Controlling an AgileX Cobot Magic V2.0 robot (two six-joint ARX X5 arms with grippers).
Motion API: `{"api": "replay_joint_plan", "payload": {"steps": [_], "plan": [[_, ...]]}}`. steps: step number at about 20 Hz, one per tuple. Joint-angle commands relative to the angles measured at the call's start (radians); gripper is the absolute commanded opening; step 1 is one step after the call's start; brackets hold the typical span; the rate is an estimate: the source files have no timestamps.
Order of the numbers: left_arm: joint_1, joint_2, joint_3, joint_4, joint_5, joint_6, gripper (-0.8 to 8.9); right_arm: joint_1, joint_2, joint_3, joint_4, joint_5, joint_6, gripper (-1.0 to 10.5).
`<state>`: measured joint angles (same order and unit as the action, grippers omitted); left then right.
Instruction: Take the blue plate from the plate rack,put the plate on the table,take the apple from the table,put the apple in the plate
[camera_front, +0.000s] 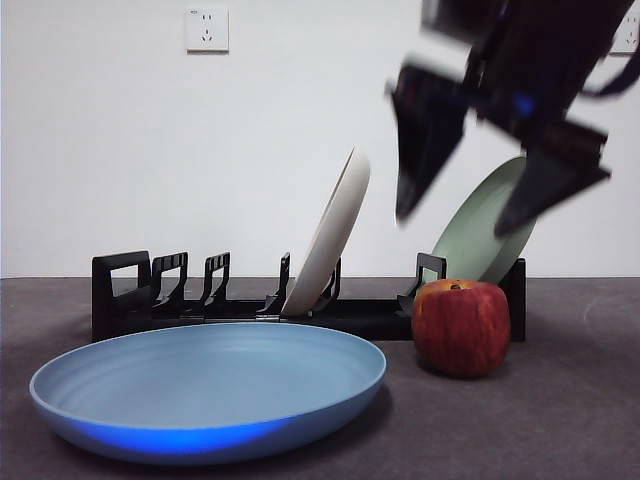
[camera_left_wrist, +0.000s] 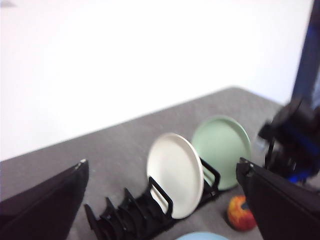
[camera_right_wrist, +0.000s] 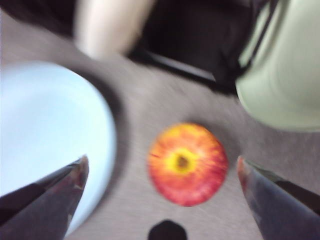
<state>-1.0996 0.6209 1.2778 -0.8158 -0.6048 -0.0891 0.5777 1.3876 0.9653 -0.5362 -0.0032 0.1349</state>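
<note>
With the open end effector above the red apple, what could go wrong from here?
1. The right end effector is motion-blurred; a fast descent could knock the round red apple rolling.
2. The sage-green plate and black plastic plate rack stand close behind it, so a jaw might clip them.

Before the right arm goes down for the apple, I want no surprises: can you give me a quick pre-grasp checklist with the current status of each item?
1. Blue plate flat on the table, out of the plate rack: ok.
2. Apple on the table, beside the plate, not in it: ok.
3. Right gripper open, apple between its jaws from above: ok.
4. Right gripper above the apple, not touching: ok.
5. Left gripper open, holding nothing, away from the apple: ok.
6. Clearance from the sage-green plate behind the apple: cannot tell.
</note>
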Motion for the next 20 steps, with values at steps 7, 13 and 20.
{"api": "replay_joint_plan", "payload": {"steps": [7, 13, 20], "plan": [[0.002, -0.048, -0.007, -0.222, -0.148, -0.097, 4.95, 0.0, 0.254, 0.001, 0.056, 0.039, 0.003, 3.4], [0.002, -0.044, -0.007, -0.237, -0.15, -0.097, 4.94, 0.008, 0.128, 0.008, 0.057, 0.047, 0.007, -0.1], [0.002, -0.008, -0.007, -0.229, -0.15, -0.098, 4.94, 0.12, -0.011, 0.076, 0.107, -0.304, 0.041, -0.1]]}}
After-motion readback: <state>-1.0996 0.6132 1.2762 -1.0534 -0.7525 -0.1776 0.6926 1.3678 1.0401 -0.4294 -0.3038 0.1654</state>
